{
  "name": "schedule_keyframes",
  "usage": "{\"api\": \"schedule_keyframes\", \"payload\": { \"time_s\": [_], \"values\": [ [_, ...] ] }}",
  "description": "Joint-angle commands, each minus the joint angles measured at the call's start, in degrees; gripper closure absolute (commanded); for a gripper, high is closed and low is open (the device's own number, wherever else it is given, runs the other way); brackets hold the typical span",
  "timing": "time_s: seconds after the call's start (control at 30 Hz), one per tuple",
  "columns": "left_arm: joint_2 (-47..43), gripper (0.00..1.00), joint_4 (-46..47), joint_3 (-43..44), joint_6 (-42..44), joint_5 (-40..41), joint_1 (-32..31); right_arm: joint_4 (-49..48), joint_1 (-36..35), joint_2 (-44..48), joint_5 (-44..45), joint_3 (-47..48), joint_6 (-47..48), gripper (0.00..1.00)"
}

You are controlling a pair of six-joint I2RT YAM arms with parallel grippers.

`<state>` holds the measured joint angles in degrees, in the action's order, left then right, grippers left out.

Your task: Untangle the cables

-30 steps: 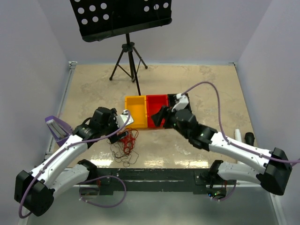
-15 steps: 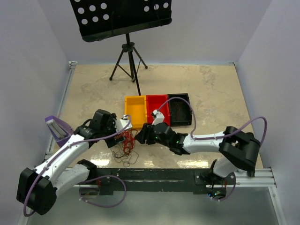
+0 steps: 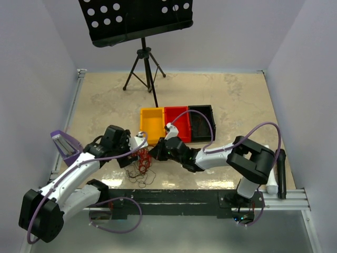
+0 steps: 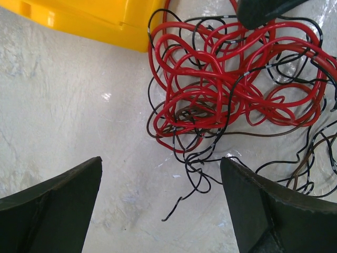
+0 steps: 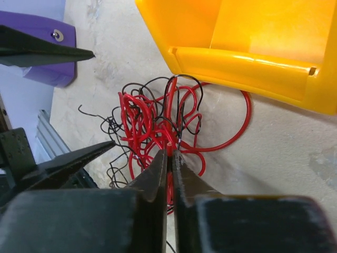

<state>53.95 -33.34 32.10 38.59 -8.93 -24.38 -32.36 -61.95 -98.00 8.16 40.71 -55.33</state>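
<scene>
The cables (image 4: 231, 89) are a tangle of red loops and thin black strands lying on the table (image 3: 141, 167) just in front of the yellow bin (image 4: 79, 18). My right gripper (image 5: 169, 155) is shut on a red cable at the near edge of the tangle (image 5: 152, 121); in the top view its tip (image 3: 152, 153) meets the bunch from the right. My left gripper (image 4: 160, 211) hangs open over the bunch's left edge (image 3: 141, 143), with only a loose black strand end between its fingers (image 4: 52, 211).
Yellow (image 3: 150, 122), red (image 3: 177, 120) and black (image 3: 203, 122) bins stand in a row behind the tangle. A music stand's tripod (image 3: 143, 68) stands at the back. A purple part (image 3: 64, 143) sits at the table's left edge.
My right arm has swung left from over the bins down to the tangle, and its jaws have shut on a red strand. The left gripper stayed open, nearly still.
</scene>
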Motion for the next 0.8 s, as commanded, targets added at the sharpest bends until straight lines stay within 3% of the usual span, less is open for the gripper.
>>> {"api": "schedule_keyframes", "payload": {
  "time_s": [0.0, 0.13, 0.47, 0.77],
  "values": [
    [-0.61, 0.02, 2.58, -2.21, 1.23, -0.39, 0.48, -0.96, -0.36, 1.84, 2.29, 2.18, -1.01, 1.00],
    [0.45, 0.04, 5.30, -3.62, 1.40, 0.40, 0.48, 1.50, -0.71, 5.70, 3.61, 0.52, -0.66, 1.00],
    [3.62, 0.96, 8.47, -3.88, 2.45, 5.23, 0.56, 12.47, -1.94, 21.77, 7.65, -7.13, -3.29, 1.00],
    [0.10, 1.00, 9.17, -5.64, 4.65, 11.21, 0.56, 38.47, -1.94, 45.14, 21.08, -2.05, -4.00, 1.00]
  ]
}}
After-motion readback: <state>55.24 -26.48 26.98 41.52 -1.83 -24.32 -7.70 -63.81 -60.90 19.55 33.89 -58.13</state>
